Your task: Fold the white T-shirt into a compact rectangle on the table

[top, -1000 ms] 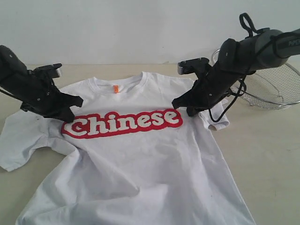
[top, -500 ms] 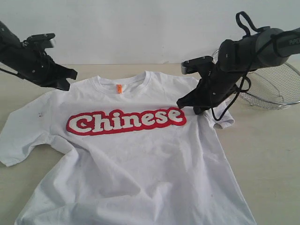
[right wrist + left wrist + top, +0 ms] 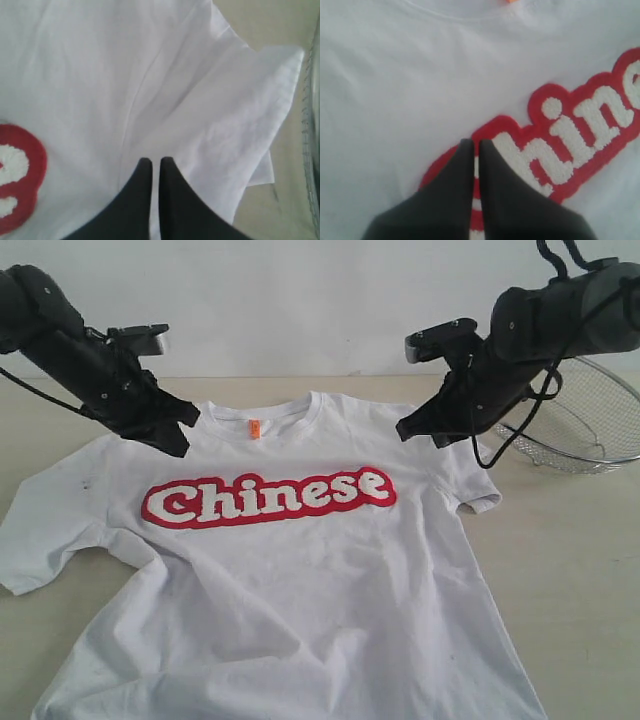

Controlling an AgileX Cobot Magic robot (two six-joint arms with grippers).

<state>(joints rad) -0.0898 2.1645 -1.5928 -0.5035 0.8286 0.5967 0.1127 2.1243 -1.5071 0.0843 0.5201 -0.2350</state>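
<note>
The white T-shirt (image 3: 290, 580) lies spread face up on the table (image 3: 570, 570), red "Chinese" lettering (image 3: 268, 499) across the chest and an orange tag (image 3: 253, 429) at the collar. My left gripper (image 3: 184, 443) hovers shut and empty above the shirt's left shoulder; its wrist view shows the shut tips (image 3: 476, 144) over the start of the lettering (image 3: 580, 135). On the other side, my right gripper (image 3: 405, 430) is also shut and empty, raised above the right shoulder. Its tips (image 3: 152, 161) hang over the wrinkled right sleeve (image 3: 240, 130).
A silver wire-mesh basket (image 3: 585, 425) stands at the back right, just behind the right arm. Bare tabletop runs along the shirt's right side and past the left sleeve (image 3: 45, 530). A pale wall closes off the back.
Both grippers have lifted off the shirt. The left one rose from the lettering's left end up to the shoulder; the right one climbed up and back from the lettering's right end. The shirt now lies flatter.
</note>
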